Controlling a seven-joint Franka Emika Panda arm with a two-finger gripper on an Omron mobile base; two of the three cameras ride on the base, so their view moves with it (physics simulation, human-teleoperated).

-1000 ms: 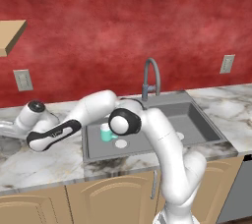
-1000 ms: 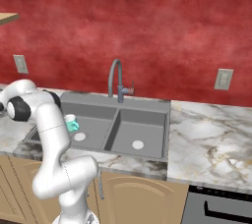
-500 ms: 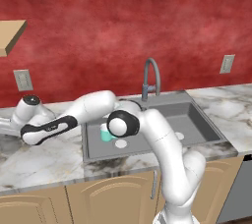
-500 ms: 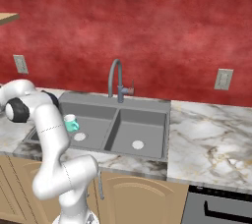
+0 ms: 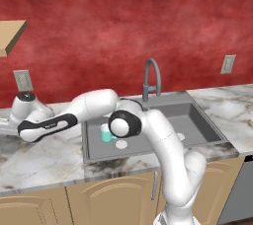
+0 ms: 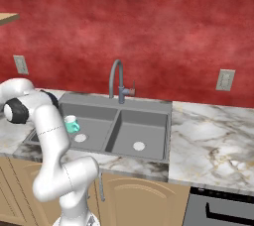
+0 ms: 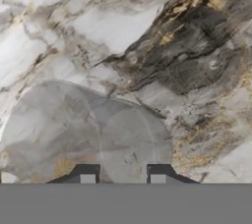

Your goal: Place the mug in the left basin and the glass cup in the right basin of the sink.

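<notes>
Glass cup [image 7: 93, 129], see-through grey and round, stands on veiny marble bench [image 7: 147, 31] lower left of the hand view, claw [image 7: 122, 173] tips narrowed around its wall. Teal mug [image 5: 105, 133] sits in the matte left basin [image 5: 131, 147].

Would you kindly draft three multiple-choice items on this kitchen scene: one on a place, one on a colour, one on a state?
1. Where is the mug?
A. left basin
B. right basin
C. on the counter

2. What colour is the wall?
A. blue
B. red
C. white

3. What lies at the gripper's fingertips?
A. nothing
B. the mug
C. the glass cup

Key: 1 A, it stands in the wider left basin; 2 B, mottled red; 3 C, the see-through cup lies between the fingertips on the marble counter.
</notes>
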